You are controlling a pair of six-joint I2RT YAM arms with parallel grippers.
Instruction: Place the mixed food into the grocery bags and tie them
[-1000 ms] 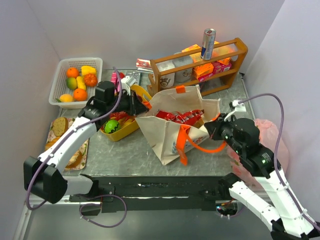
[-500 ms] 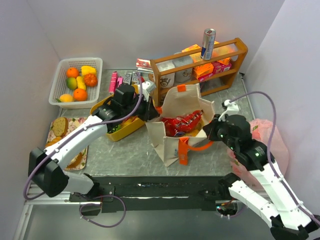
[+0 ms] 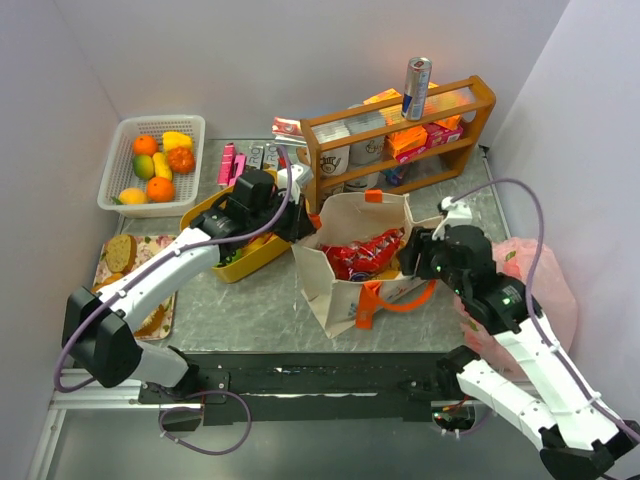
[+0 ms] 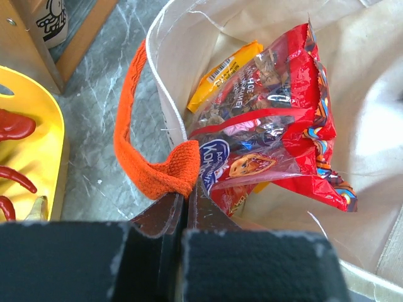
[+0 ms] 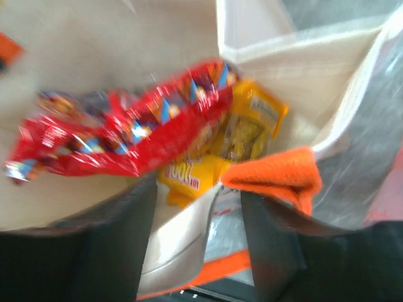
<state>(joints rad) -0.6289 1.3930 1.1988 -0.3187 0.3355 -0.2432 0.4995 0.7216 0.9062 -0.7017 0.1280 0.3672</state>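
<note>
Grey table (image 3: 250, 297): one cream tote (image 3: 330, 288), two orange handles (image 3: 398, 301), one pink bag (image 3: 548, 268)

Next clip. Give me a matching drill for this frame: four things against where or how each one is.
1 slim can
2 red snack packets
3 left gripper
4 white mesh basket

a shut on the orange handle
b holds fruit, far left
c inside the canvas tote
d upright on top of the wooden rack

Pairs: 1-d, 2-c, 3-a, 4-b
</note>
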